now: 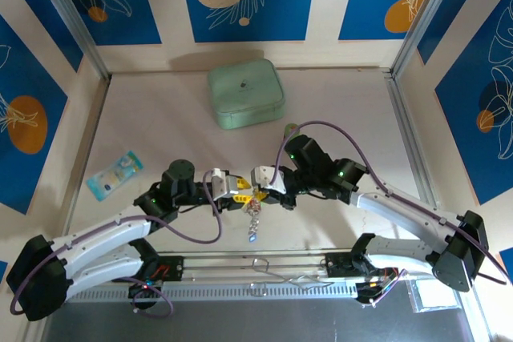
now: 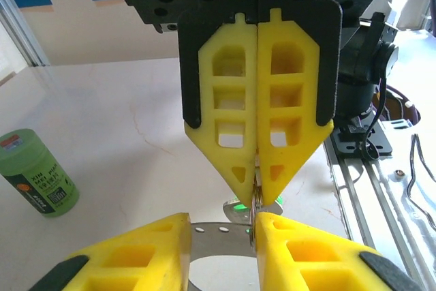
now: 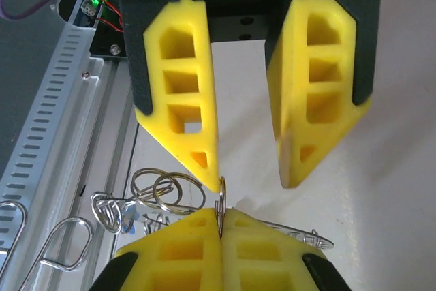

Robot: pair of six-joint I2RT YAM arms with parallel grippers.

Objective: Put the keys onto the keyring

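The case (image 1: pixel 246 94) is mint green. Wall panels (image 1: pixel 280 6) are blue with white leaf outlines, orange and cream discs. The cylinder (image 2: pixel 39 172) is green, the keyring (image 3: pixel 220 202) silvery; left gripper (image 2: pixel 221 226) and right gripper (image 3: pixel 220 215) have yellow jaws.

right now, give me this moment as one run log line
right gripper: shut on keyring | left gripper: open, tips facing right's | both: raised over table

obst: case (image 1: pixel 245 94) far ctr; cyl (image 2: pixel 37 172) ctr-R; packet (image 1: pixel 115 174) L | free: table (image 1: pixel 160 118) far-L, far-R
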